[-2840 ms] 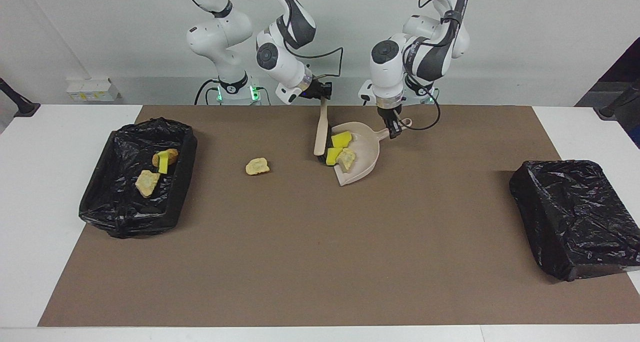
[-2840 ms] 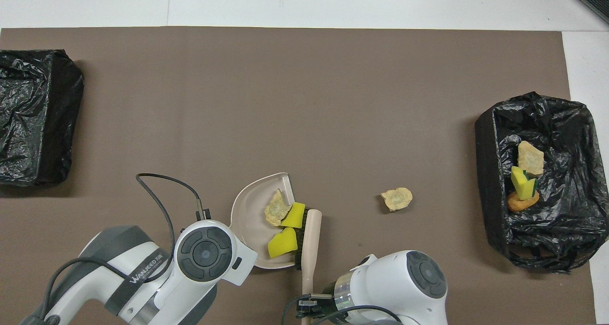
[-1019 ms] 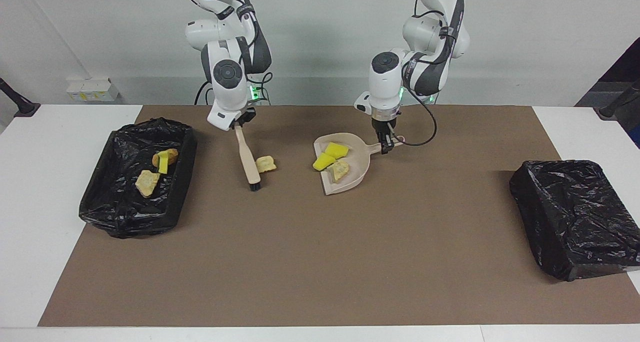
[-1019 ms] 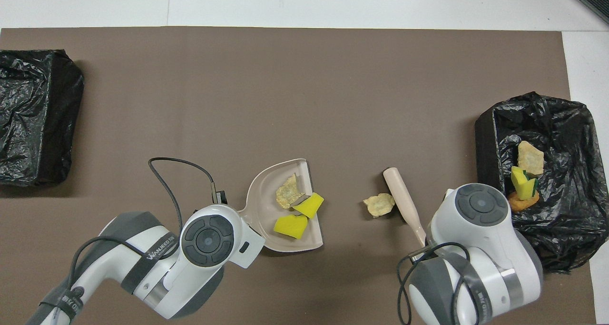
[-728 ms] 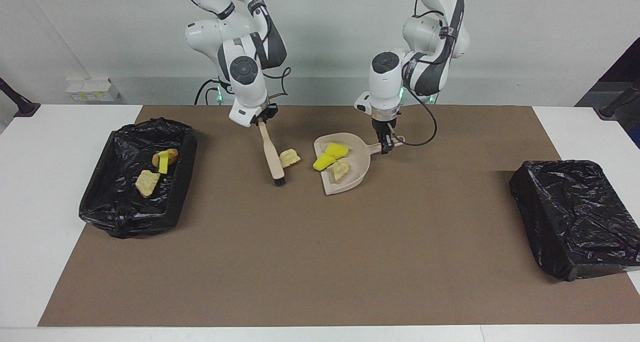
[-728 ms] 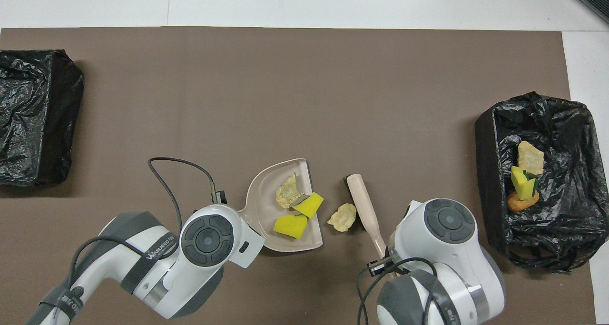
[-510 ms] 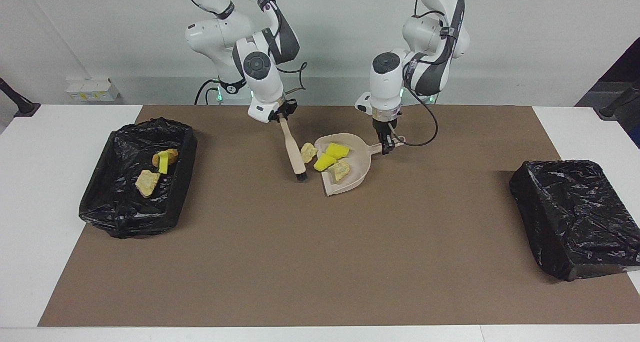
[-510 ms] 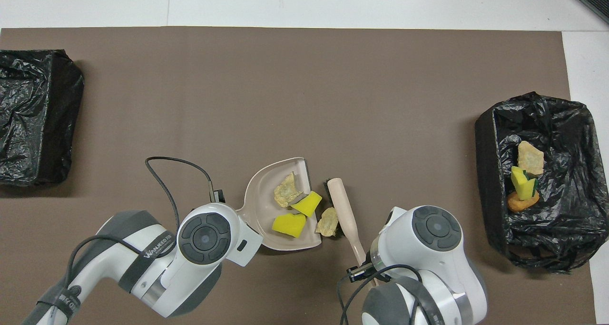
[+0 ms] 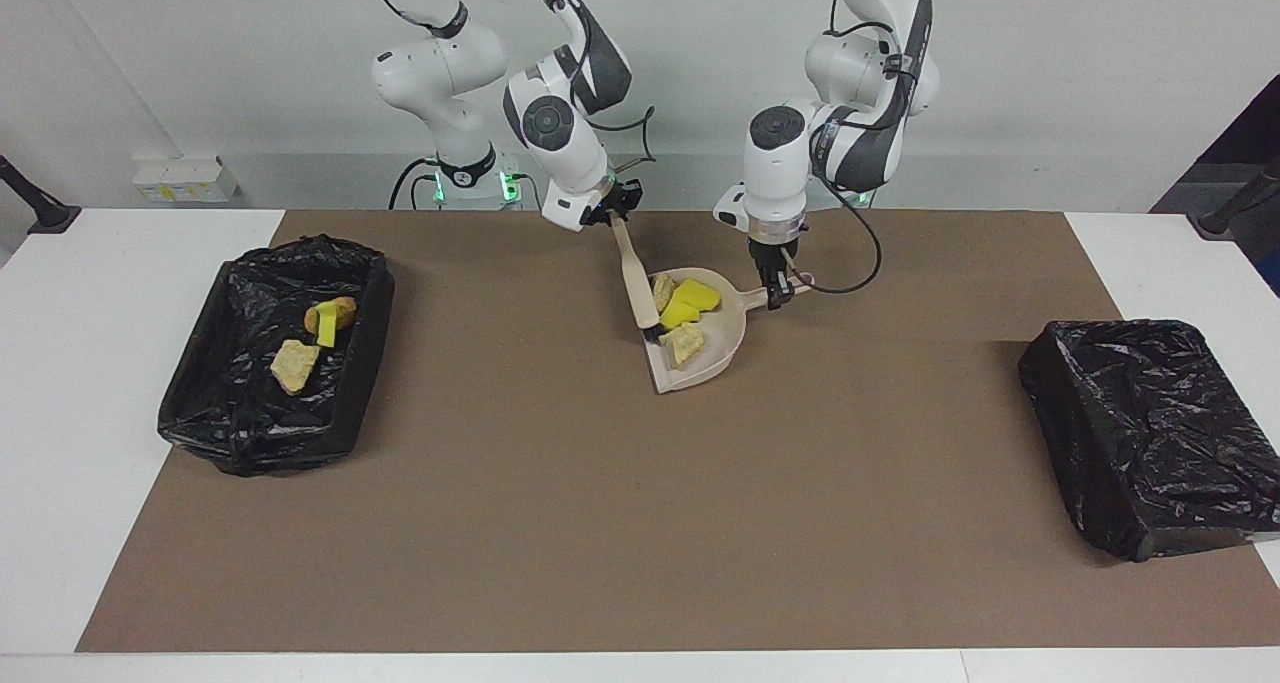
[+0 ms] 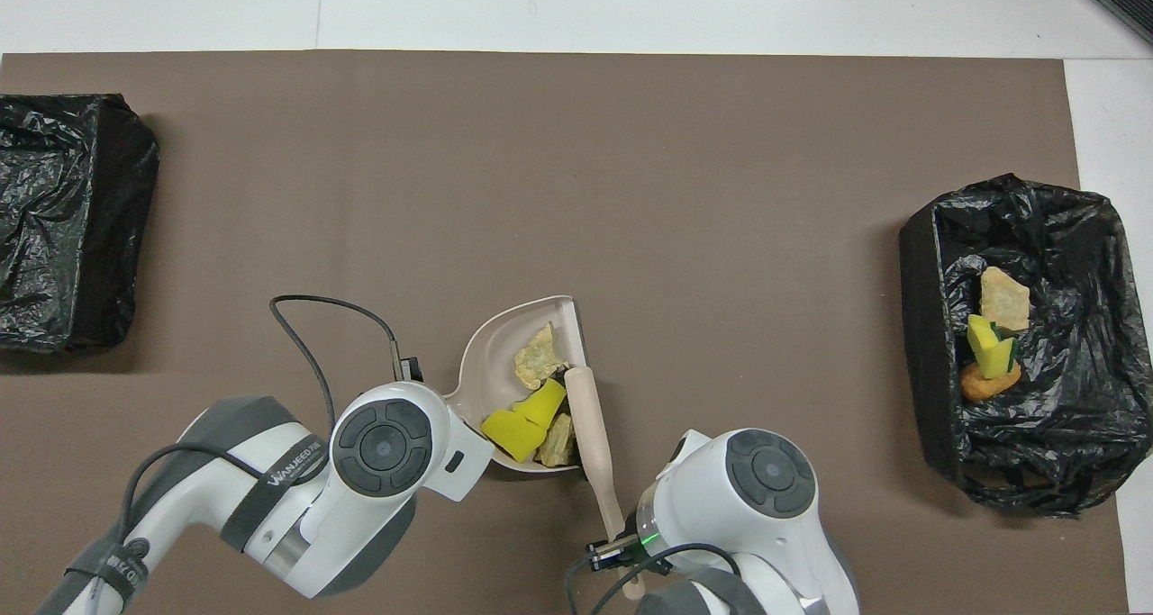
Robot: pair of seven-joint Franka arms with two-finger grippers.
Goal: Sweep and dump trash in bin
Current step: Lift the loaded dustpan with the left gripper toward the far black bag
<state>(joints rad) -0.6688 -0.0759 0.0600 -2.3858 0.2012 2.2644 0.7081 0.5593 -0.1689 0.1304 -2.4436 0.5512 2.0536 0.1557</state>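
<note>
White table [image 9: 90, 443]: brown mat [image 9: 620, 523] on it; on mat, two black-lined bins [image 9: 270, 353] [image 9: 1150, 433], beige dustpan [image 9: 715, 348].

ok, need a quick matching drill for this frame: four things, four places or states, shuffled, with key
Things:
1. brush
2. dustpan
3. open bin
4. closed bin

Places or states:
A. at the left arm's end of the table, covered in black plastic
B. handle held by the left pincer, four trash pieces in it
C. held by the right pincer, head at the dustpan's mouth
D. at the right arm's end, three trash pieces inside

Pairs: 1-C, 2-B, 3-D, 4-A
</note>
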